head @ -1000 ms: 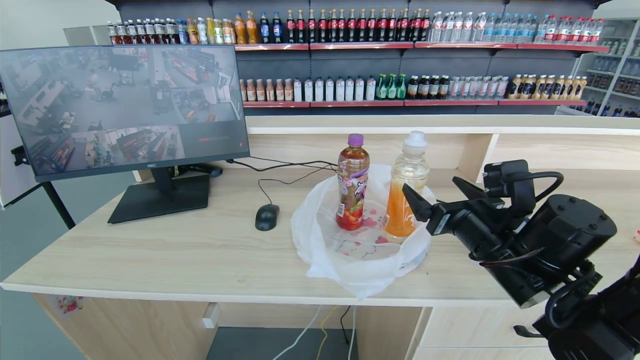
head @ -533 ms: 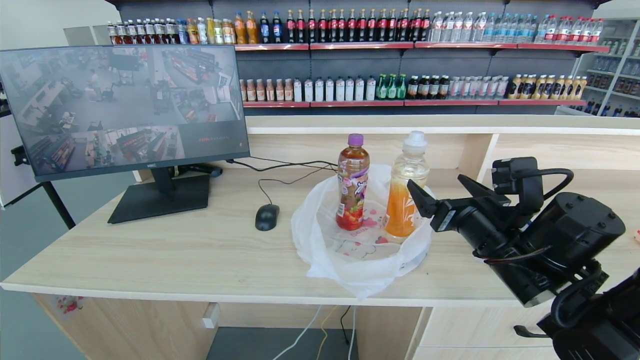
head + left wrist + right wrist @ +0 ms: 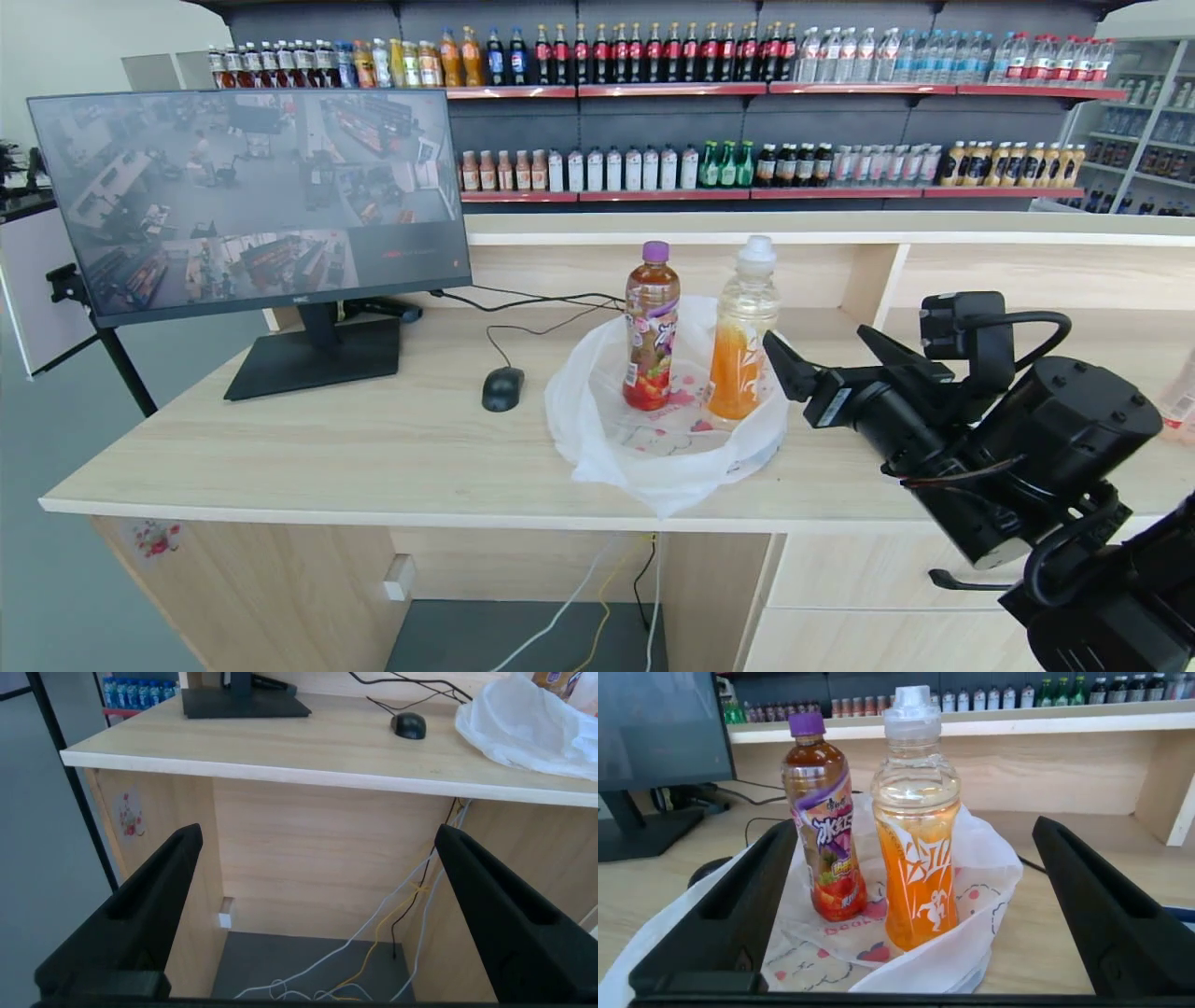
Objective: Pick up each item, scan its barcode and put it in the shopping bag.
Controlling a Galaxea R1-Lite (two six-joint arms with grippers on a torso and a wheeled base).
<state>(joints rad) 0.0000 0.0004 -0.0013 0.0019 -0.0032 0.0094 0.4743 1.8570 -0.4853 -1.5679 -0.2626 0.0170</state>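
Right gripper point(image 3: 814, 334) hovering beside shopping bag point(image 3: 597, 420), jaws wide, empty: purple-capped bottle point(image 3: 651, 327), orange bottle point(image 3: 740, 336) standing upright inside, likely bagged. Left gripper point(image 3: 318, 835) hanging low, wide, empty.

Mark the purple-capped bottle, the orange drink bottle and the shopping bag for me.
purple-capped bottle point(image 3: 651, 347): head view, on its label.
orange drink bottle point(image 3: 736, 373): head view, on the orange lower body.
shopping bag point(image 3: 581, 429): head view, on its bare wall toward the mouse.

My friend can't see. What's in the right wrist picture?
Two drink bottles stand upright in a white shopping bag spread open on a wooden counter: a purple-capped bottle and a white-capped bottle of orange drink. The open right gripper frames them.
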